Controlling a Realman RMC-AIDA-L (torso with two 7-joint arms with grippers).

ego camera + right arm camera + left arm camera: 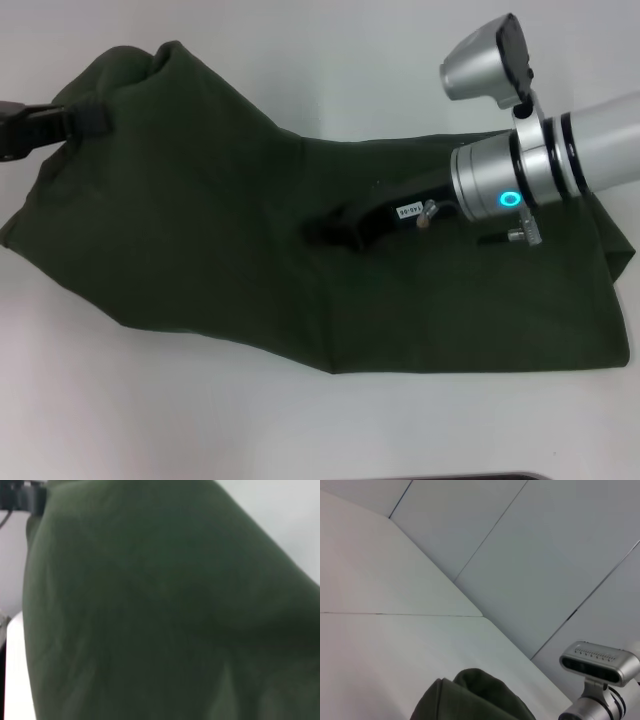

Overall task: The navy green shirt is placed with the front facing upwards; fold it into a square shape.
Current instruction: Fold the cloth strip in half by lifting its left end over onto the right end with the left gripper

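The navy green shirt (200,250) lies across the white table as plain dark olive cloth, with no print showing. Its far left corner is bunched and raised, and my left gripper (90,118) is shut on it. My right gripper (328,230) reaches in from the right to the shirt's middle, where its black fingers pinch the cloth at a crease. A bunched hump of the shirt (475,700) shows in the left wrist view. Close shirt cloth (150,605) fills the right wrist view, with the left gripper (20,497) beyond it.
White table (300,430) surrounds the shirt on the near and far sides. The right arm's silver wrist camera (490,60) sticks up over the shirt's right half and also shows in the left wrist view (600,662). Grey wall panels (530,555) stand behind.
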